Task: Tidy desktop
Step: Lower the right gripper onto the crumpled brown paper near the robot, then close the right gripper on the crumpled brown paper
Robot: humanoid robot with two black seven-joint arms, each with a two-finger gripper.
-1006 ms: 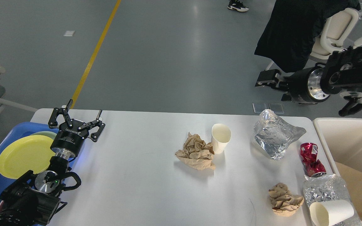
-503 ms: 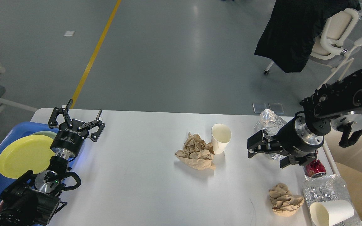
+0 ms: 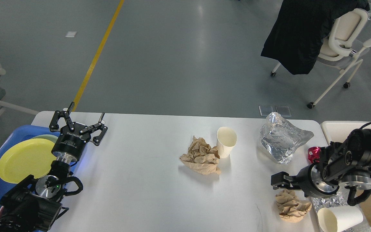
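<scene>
Desktop (image 3: 147, 180), white with rounded corners, fills the lower view and carries an upright white paper cup (image 3: 226, 141), left of which the left gripper (image 3: 80, 119) hovers spread open, while the right gripper (image 3: 277, 181), lower right of that cup, cannot be read.

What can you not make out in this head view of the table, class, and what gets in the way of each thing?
- Right hand: seen side-on and dark; open or shut cannot be told.
- Red can: mostly hidden behind the right arm.
- Foil by the lying cup: largely covered by the right arm and cup.
- Cream bin: contents hidden by the arm, cut by the right edge.
- Blue tray: cut by the left edge.
</scene>
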